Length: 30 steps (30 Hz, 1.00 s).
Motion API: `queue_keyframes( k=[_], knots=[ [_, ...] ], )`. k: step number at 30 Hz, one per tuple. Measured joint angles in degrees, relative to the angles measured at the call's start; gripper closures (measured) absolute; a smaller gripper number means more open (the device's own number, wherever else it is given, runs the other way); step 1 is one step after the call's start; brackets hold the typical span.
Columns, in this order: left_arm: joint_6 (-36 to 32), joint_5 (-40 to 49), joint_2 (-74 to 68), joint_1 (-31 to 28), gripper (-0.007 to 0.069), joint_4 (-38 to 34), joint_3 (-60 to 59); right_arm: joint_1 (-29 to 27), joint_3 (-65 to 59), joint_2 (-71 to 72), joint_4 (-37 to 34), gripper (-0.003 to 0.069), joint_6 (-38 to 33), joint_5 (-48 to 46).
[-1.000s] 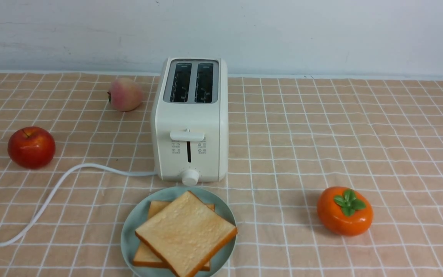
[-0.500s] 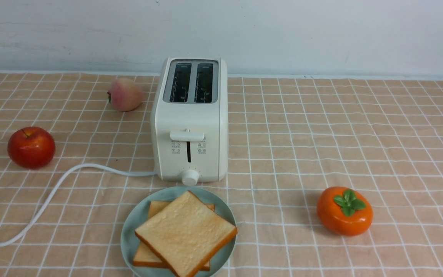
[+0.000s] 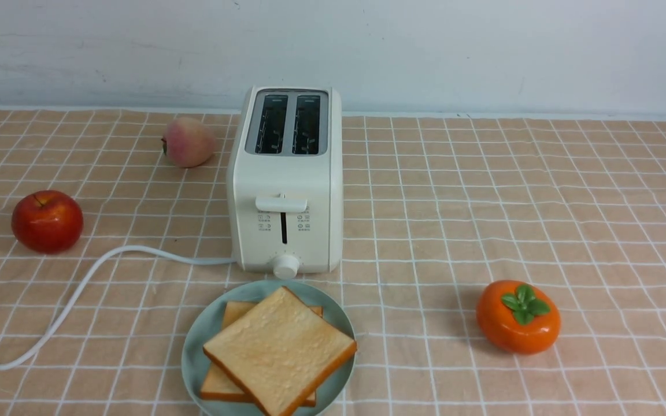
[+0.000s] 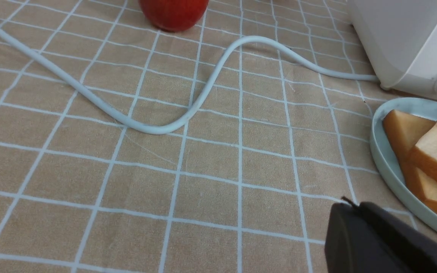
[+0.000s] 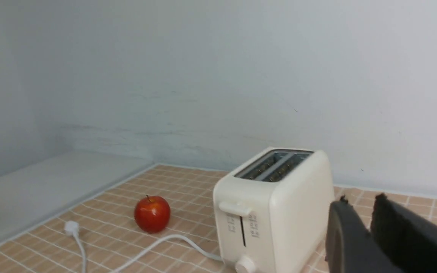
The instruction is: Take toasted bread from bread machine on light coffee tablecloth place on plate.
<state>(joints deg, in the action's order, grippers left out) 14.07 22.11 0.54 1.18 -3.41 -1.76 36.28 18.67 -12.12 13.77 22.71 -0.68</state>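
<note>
- The two square slices of golden-tan toasted bread [image 3: 280, 349] lie flat in a stack on the round pale mint-green plate [image 3: 193, 352], just in front of the cream-white boxy bread machine [image 3: 285, 190].
- The top slice is turned like a diamond, with one corner pointing at the bread machine's round knob [image 3: 285, 266]. The slice under it sits straighter and peeks out on the left side.
- The slices are square, so neither has a longer side to point with.
- Both slots on top of the bread machine are empty and dark.
- In the front view nothing has moved from the pictures before: the bread, plate and bread machine sit in the same spots.
- All of it rests on the light coffee tablecloth [image 3: 541, 219] with thin white lines.
- The front view shows no arms at all. Only the wrist views show the grippers.
- The left wrist view shows the black left gripper [image 4: 349, 210] low over the cloth, just beside the plate rim, with its fingers pressed together and nothing in them.
- The right wrist view shows the black right gripper [image 5: 360, 208] up in the air beside the bread machine, with a small gap between its fingers and nothing in them.
- A white cord [image 3: 78, 289] curves away from the bread machine to the left.
- A red apple [image 3: 47, 221] and a pink peach [image 3: 188, 141] sit on the left.
- An orange persimmon with a green leaf top [image 3: 518, 317] sits on the right; only the front view shows it.
</note>
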Motion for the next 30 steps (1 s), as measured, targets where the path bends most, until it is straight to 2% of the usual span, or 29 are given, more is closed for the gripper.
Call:
queue_keyframes(
  k=[2, 5, 8, 13, 17, 18, 20, 24, 26, 30],
  knots=[
    [0.00, 0.00, 0.00, 0.00, 0.0624, 0.00, 0.00, 0.00, 0.00, 0.00, -9.02, 0.0543, -8.15, 0.21],
    [0.00, 0.00, 0.00, 0.00, 0.0624, 0.00, 0.00, 0.00, 0.00, 0.00, -14.48, 0.0540, -13.70, 0.21],
    [0.00, 0.00, 0.00, 0.00, 0.0623, 0.00, 0.00, 0.00, 0.00, 0.00, -16.58, 0.0534, -16.43, -0.66],
    [0.00, 0.00, 0.00, 0.00, 0.0623, 0.00, 0.00, -0.72, -0.25, 0.56, -17.06, 0.0531, -16.90, -5.54],
    [0.00, 0.00, 0.00, 0.00, 0.0623, 0.00, 0.00, -11.14, -4.36, 4.07, -17.63, 0.0526, -16.63, -10.35],
    [0.00, 0.00, 0.00, 0.00, 0.0623, 0.00, 0.00, -11.80, -4.68, 4.44, -17.63, 0.0526, -16.63, -10.59],
    [0.00, 0.02, 0.00, 0.00, 0.0622, 0.00, 0.00, -19.29, -8.84, 6.56, -17.56, 0.0524, -16.63, -12.61],
    [0.00, 0.02, 0.00, 0.00, 0.0621, 0.00, 0.00, -29.36, -18.60, 11.33, -16.60, 0.0517, -16.74, -15.50],
    [0.00, 0.09, 0.01, 0.00, 0.0621, 0.07, 0.00, -32.26, -19.72, 12.25, -16.06, 0.0516, -16.86, -20.56],
    [0.00, 0.22, 0.01, 0.00, 0.0621, 0.07, 0.00, -34.40, -19.66, 12.67, -14.60, 0.0512, -17.97, -20.98]
  ],
)
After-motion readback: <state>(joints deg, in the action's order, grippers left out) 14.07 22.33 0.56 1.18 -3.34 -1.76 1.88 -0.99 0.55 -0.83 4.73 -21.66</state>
